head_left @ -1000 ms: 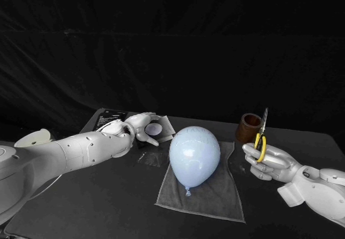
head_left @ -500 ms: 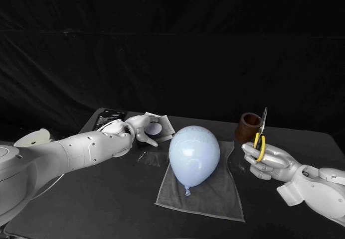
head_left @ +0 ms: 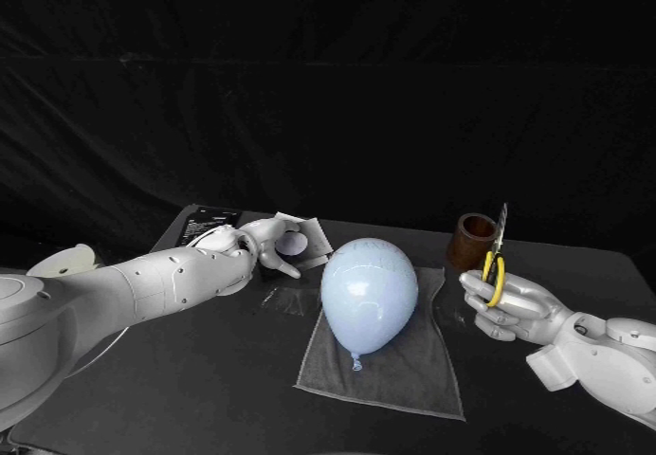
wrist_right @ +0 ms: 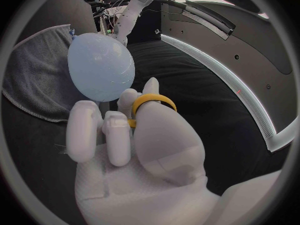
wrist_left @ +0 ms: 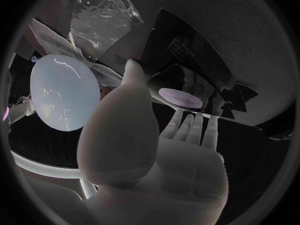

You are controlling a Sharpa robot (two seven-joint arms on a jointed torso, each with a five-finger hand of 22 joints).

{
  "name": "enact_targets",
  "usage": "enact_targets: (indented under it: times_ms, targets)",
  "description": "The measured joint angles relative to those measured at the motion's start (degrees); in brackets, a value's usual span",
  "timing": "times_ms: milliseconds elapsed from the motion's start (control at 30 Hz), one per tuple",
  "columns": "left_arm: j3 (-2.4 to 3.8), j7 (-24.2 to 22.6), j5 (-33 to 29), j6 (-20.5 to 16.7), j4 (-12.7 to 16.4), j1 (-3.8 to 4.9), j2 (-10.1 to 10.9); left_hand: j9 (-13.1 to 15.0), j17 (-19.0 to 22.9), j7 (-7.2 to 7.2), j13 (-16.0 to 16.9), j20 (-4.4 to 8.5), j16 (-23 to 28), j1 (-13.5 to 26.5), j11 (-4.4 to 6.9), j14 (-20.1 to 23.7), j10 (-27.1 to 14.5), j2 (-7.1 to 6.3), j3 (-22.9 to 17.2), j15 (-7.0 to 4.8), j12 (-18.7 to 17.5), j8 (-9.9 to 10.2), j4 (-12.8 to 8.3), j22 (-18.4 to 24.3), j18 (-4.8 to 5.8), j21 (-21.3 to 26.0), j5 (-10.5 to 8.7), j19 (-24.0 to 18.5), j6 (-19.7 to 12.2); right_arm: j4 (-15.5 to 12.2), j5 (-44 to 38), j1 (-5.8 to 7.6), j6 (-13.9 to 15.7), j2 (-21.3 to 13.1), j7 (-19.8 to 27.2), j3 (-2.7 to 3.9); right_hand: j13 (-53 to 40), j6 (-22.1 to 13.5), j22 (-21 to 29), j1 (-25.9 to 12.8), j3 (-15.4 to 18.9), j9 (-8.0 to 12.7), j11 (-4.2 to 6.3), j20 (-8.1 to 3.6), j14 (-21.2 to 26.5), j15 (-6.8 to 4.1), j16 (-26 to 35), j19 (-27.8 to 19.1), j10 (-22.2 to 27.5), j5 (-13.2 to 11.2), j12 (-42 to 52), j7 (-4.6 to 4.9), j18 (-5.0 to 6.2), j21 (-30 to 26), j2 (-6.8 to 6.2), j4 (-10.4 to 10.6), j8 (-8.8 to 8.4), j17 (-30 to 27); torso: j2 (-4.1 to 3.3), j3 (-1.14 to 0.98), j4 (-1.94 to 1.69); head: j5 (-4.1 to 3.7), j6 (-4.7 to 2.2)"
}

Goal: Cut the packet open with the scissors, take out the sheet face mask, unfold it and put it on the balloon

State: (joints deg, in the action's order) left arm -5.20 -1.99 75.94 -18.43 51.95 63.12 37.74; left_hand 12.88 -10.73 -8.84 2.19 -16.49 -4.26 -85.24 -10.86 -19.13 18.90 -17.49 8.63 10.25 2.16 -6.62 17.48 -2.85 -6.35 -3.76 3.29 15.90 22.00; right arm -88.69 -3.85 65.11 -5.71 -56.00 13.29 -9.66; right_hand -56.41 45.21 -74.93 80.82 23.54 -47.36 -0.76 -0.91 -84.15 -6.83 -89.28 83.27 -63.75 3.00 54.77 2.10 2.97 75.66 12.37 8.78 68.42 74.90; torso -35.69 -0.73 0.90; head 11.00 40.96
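The pale blue balloon point(head_left: 369, 292) point(wrist_left: 64, 92) point(wrist_right: 100, 67) lies on a grey towel point(head_left: 390, 374) point(wrist_right: 34, 80) mid-table. Left of it lies the silvery packet point(head_left: 303, 243) with a round lilac mark point(wrist_left: 181, 98). My left hand point(head_left: 257, 243) point(wrist_left: 156, 155) reaches over the packet's near edge with fingers point(wrist_left: 187, 127) stretched out flat, holding nothing. To the balloon's right, my right hand point(head_left: 509, 303) point(wrist_right: 144, 150) grips the yellow-handled scissors point(head_left: 497, 254) point(wrist_right: 153, 103) upright, blades pointing up.
A brown cup point(head_left: 473, 243) stands behind the right hand. A dark printed card point(head_left: 205, 226) lies behind the left hand. A clear plastic sheet point(head_left: 287, 300) point(wrist_left: 103, 10) lies between packet and towel. The table's front is bare.
The left hand has shifted very slightly at the packet. The right hand and scissors have stayed still.
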Motion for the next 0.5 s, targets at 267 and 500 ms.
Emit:
enact_targets:
  times_ms: [267,500]
  targets:
    - [0.03,-0.13,-1.19,0.12,0.71,-0.05,0.43,1.11,-0.39,0.08,0.32,0.09,-0.37,-0.74,0.49,-1.64,3.03,0.47,0.16,-0.41,0.51,-0.8,-0.24,0.0,-0.32,0.0,0.06,0.31,2.05,-0.08,-0.19,0.0,0.03,-0.15,-0.01,0.0,0.0,0.0,0.03,0.0,0.0,0.0,0.0,0.0,0.0,0.0,-0.18,0.0,0.0,0.0,0.08,0.0,0.0,0.0,0.0,0.0,0.0,0.01,0.01,0.0,-0.01,-0.26,0.07]
    - [0.16,-1.1,-2.45,-1.17,1.62,-0.16,1.22,1.93,-0.89,-0.18,0.55,-0.21,-0.56,-0.76,0.41,-3.01,6.32,0.49,0.38,-0.62,0.95,-1.48,-0.01,0.0,-0.31,-0.18,0.25,0.62,3.7,-0.08,-0.31,0.0,0.05,-0.15,-0.01,0.0,0.0,0.0,0.01,0.0,0.0,0.0,0.0,0.0,0.0,0.0,-0.18,0.0,0.0,0.0,0.12,0.0,-0.02,0.0,-0.01,0.0,0.0,0.02,0.03,0.0,-0.07,-0.35,0.09]
